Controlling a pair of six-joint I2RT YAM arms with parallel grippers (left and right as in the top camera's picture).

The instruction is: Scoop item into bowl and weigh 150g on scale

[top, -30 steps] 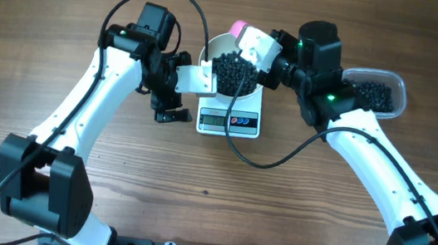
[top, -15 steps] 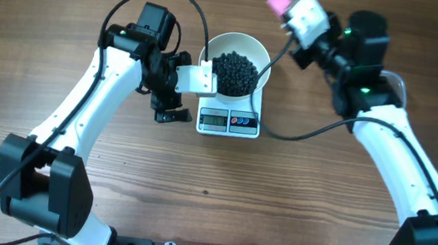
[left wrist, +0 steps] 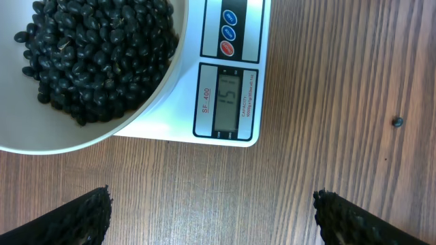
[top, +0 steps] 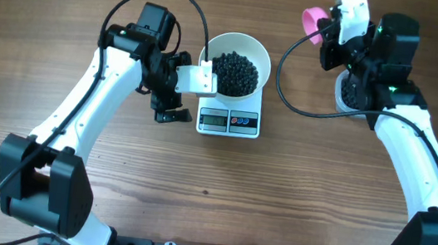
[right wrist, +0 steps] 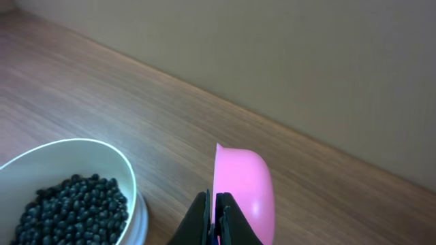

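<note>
The white bowl (top: 239, 35) stands on the scale (top: 250, 110) and holds a dark heap of black beans, the item (top: 235, 72). My left gripper (top: 167, 104) hangs open just left of the scale; its fingers (left wrist: 75, 219) are spread wide over bare wood, with the scale's lit display (left wrist: 228, 99) in front of them. My right gripper (top: 330, 32) is raised at the back right, shut on the handle of the pink scoop (top: 313, 20). In the right wrist view the scoop (right wrist: 245, 184) is turned on its side, up and to the right of the bowl (right wrist: 126, 167).
The clear plastic tub (top: 345, 94) with beans lies under the right arm and is mostly hidden by it. One stray bean (left wrist: 398, 122) lies on the wood beyond the scale's display end. Cables loop over the table on both sides of the bowl.
The right arm has lifted the pink scoop away from the bowl and swung it to the back right, behind and left of the tub. The left arm and the bowl have not moved.
</note>
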